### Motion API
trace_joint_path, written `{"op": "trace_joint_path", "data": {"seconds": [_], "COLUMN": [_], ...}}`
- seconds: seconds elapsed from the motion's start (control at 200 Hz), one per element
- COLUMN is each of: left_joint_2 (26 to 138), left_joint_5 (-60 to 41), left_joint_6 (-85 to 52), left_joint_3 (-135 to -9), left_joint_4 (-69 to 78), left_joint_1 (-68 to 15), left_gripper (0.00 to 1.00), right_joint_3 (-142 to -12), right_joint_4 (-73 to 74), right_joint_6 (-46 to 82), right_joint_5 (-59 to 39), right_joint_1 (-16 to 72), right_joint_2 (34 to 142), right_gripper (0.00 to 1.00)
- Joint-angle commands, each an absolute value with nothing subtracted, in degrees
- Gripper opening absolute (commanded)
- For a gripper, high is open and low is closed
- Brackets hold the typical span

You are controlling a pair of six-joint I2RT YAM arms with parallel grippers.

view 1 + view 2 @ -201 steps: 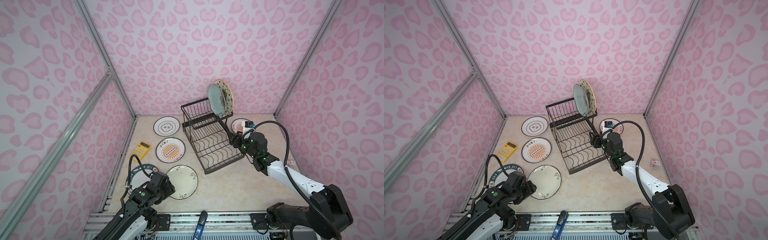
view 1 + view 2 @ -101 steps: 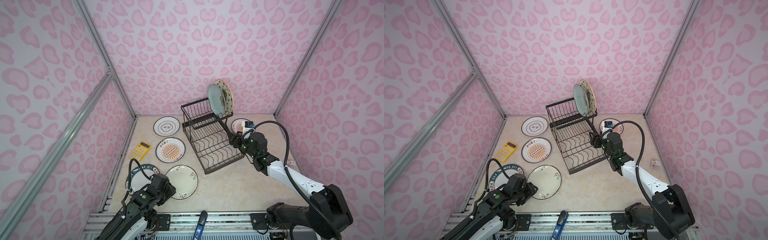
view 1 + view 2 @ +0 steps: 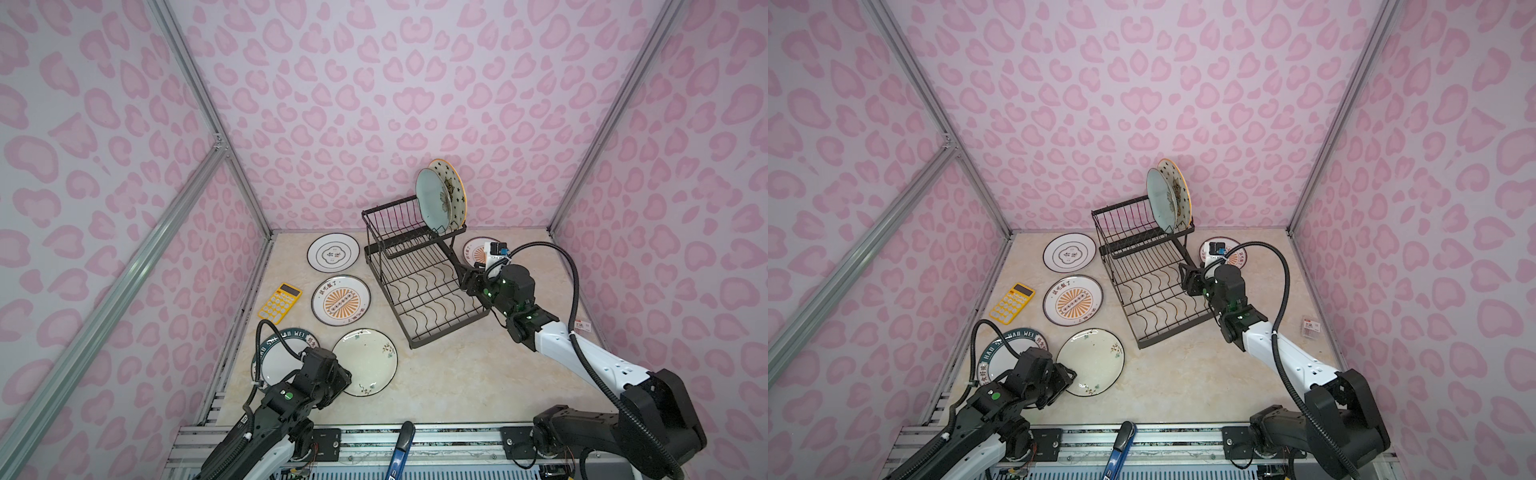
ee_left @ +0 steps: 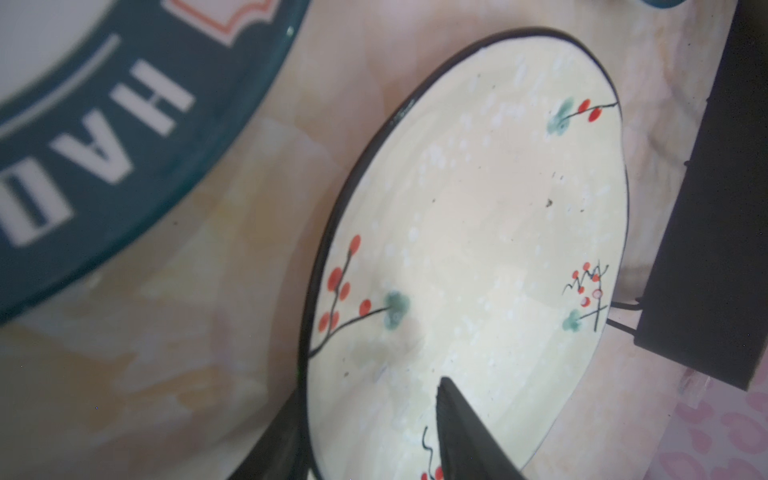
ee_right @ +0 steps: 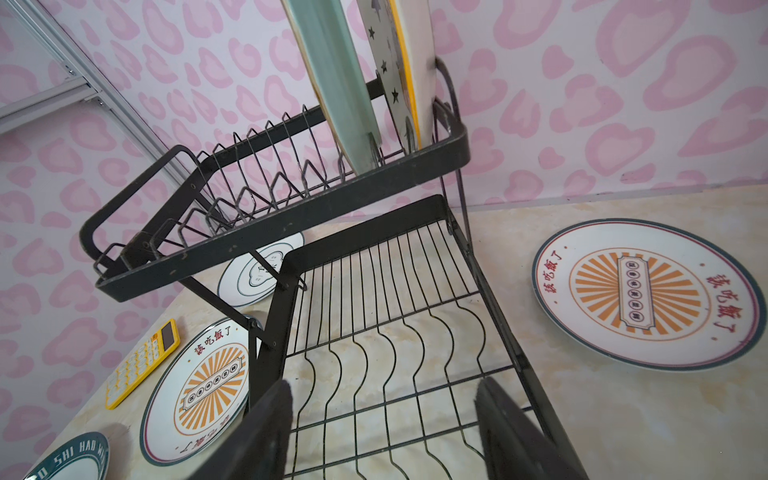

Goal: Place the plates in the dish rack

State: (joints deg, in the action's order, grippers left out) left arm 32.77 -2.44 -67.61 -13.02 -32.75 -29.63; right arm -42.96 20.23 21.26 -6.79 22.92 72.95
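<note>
Standing on edge at the right end of the dish rack's (image 3: 424, 291) raised basket, upper middle of both top views, are the pale blue plate (image 3: 432, 201) and the starred plate (image 3: 455, 187). The slots to their left and the whole wavy lower tray are sitting bare. So two of seven are looking done.

Five are lying flat on the bench (image 3: 457, 386). The white black-ringed plate (image 3: 333, 252), a sunburst plate (image 3: 340, 300) and the green-rimmed lettered plate (image 3: 276, 353) are running down the left. The cream floral plate (image 3: 368, 359) is lying at lower centre. The second sunburst plate (image 5: 648, 295) is sitting right of the rack, half hidden in the top views.

The left end effector (image 3: 345, 379) is working at the cream floral plate's near rim. In the left wrist view one finger is reaching over the plate's face and the other is sitting outside the rim. Whether they are already pinching it, I cannot tell. The right end effector (image 5: 384, 388) is hovering at the lower tray's right edge, jaws spread and empty.

The cream plate's rim is lying close to the lettered plate, and the rack's near corner is sitting just beyond its far side. Bare bench is opening toward lower centre, which looks like the freest path for lifting. A yellow calculator (image 3: 280, 303) is crowding the left margin.
</note>
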Motion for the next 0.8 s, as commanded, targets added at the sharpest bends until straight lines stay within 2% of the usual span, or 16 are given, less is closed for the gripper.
{"op": "trace_joint_path", "data": {"seconds": [0.0, 0.795], "left_joint_2": [32.6, 30.2], "left_joint_5": [-1.0, -0.6], "left_joint_6": [-68.1, -68.9], "left_joint_3": [-12.5, -11.8], "left_joint_4": [-36.4, -37.6], "left_joint_1": [-29.6, -29.6], "left_gripper": [0.48, 0.37], "right_joint_3": [-42.7, -42.3], "right_joint_4": [21.0, 21.3], "right_joint_6": [21.1, 21.1], "right_joint_5": [-6.1, -6.1], "right_joint_1": [22.9, 22.9], "right_joint_2": [72.6, 72.2], "right_gripper": [0.69, 0.69]}}
